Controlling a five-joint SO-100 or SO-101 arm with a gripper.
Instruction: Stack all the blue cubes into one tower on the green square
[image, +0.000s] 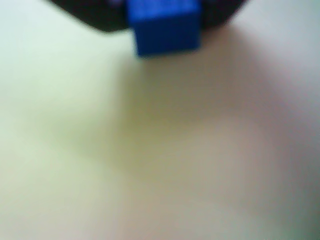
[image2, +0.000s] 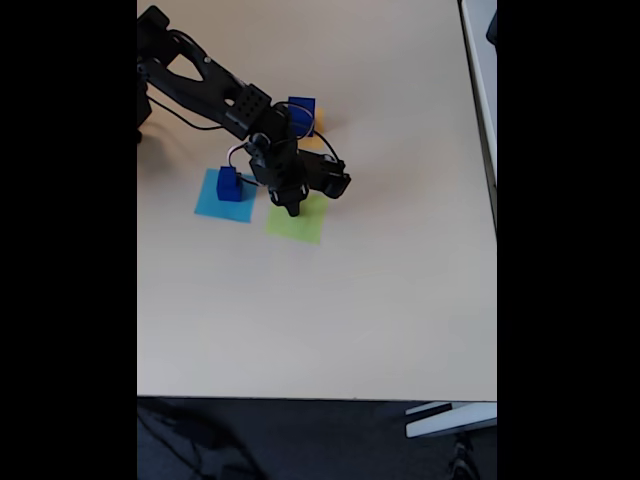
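- In the wrist view, a blue cube (image: 165, 27) sits at the top edge between the dark parts of the gripper (image: 165, 20); the jaws seem to be clenched on it, though the picture is very blurred.
- Below this cube the surface has a pale lime tint, which is probably the green square (image: 75, 100).
- In the fixed view, the gripper (image2: 292, 208) hangs over the upper edge of the green square (image2: 300, 224), and the coming move is, I judge, mostly straight up off the paper.
- A second blue cube (image2: 229, 184) stands on the light-blue square (image2: 210, 203), just to the left of the arm (image2: 205, 85).
- A third blue cube (image2: 302, 112) stands behind the arm (on an orange square (image2: 320, 122), mostly hidden).
- The green square carries only the cube in the jaws, so the tower is not begun.
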